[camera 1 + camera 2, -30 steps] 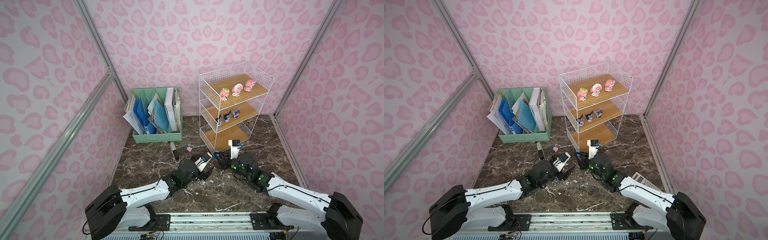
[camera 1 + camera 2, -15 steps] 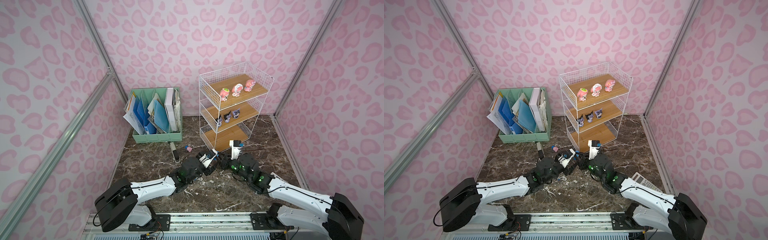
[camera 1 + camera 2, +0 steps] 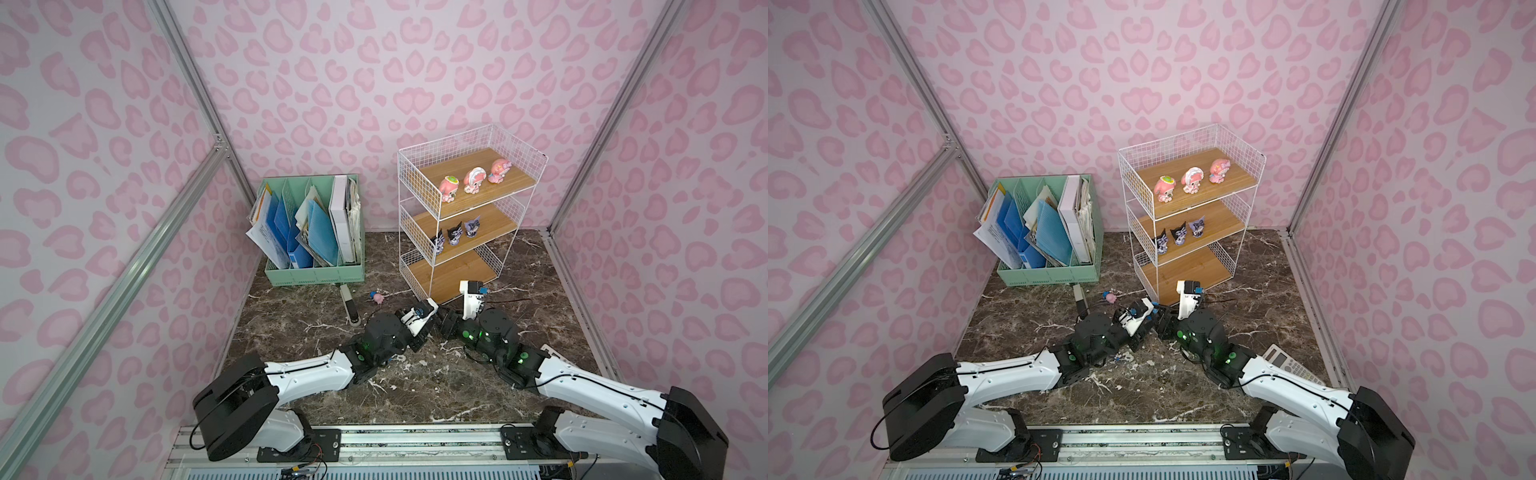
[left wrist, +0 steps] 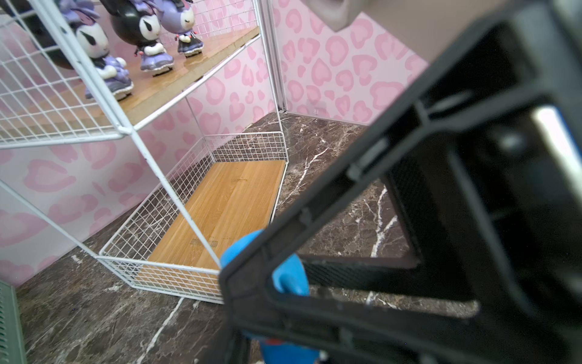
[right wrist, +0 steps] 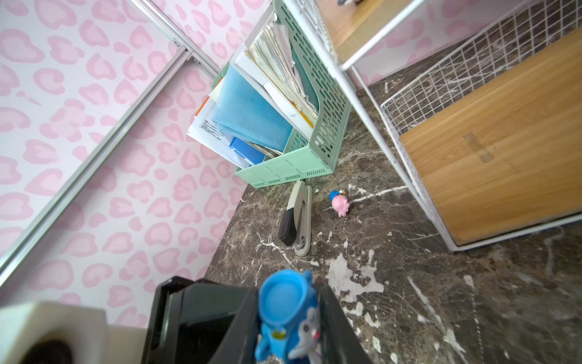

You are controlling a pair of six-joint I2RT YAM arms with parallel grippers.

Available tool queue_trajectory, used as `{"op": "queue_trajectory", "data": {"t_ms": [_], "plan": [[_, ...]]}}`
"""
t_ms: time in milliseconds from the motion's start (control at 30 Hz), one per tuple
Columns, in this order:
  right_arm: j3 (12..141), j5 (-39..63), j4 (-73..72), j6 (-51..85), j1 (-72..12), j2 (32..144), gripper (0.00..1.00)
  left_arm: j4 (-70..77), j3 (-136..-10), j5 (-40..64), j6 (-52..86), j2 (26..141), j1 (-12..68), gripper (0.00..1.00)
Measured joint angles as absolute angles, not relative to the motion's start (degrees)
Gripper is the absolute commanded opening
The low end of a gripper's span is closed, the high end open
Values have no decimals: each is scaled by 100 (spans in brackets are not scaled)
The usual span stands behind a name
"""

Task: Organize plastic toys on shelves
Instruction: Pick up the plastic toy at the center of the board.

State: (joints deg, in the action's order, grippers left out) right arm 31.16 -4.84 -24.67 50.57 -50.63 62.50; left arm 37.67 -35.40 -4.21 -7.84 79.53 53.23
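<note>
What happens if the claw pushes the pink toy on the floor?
The pink toy looks like hard plastic, so probably stiff. Lying down with a round head, it may roll or spin. Tiny, so likely light.

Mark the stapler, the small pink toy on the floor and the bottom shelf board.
stapler (image 5: 303, 211): right wrist view, on its grey upper arm.
small pink toy (image 5: 339, 205): right wrist view, on its pink body.
bottom shelf board (image 4: 230, 198): left wrist view, on bare wood near the board's middle.
</note>
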Motion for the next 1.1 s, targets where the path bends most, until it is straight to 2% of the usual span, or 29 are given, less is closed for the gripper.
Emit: {"op": "queue_trajectory", "data": {"t_ms": [133, 233, 333, 367, 467, 633, 767, 933, 1100], "plan": [[3087, -462, -2495, 5054, -5076, 6235, 17, 3645, -3586, -480, -781, 7940, 5310, 17], [3076, -449, -2497, 5068, -5076, 6230, 21, 3614, -3586, -473, -781, 7933, 5310, 17], [3079, -440, -2436, 5050, -5070, 6191, 31, 3592, -3592, -425, -784, 7922, 5308, 17], [3111, -432, -2359, 5013, -5057, 6156, 38, 3586, -3601, -373, -784, 7920, 5288, 17], [3245, -381, -2091, 4644, -4934, 5981, 51, 3535, -3627, 25, -779, 7856, 5109, 16], [3369, 296, -1750, 3332, -4281, 5393, 63, 3262, -3645, 958, -567, 7749, 4567, 16], [3487, 1269, -1441, 2320, -3697, 5157, 67, 3118, -3717, 1723, -440, 7717, 4401, 16], [3728, 2182, -1063, 1673, -3562, 5408, 68, 3024, -3758, 2134, -329, 7688, 4344, 16], [3747, 2641, -1002, 1634, -3614, 5741, 63, 2998, -3782, 2305, -301, 7688, 4346, 16]]}}
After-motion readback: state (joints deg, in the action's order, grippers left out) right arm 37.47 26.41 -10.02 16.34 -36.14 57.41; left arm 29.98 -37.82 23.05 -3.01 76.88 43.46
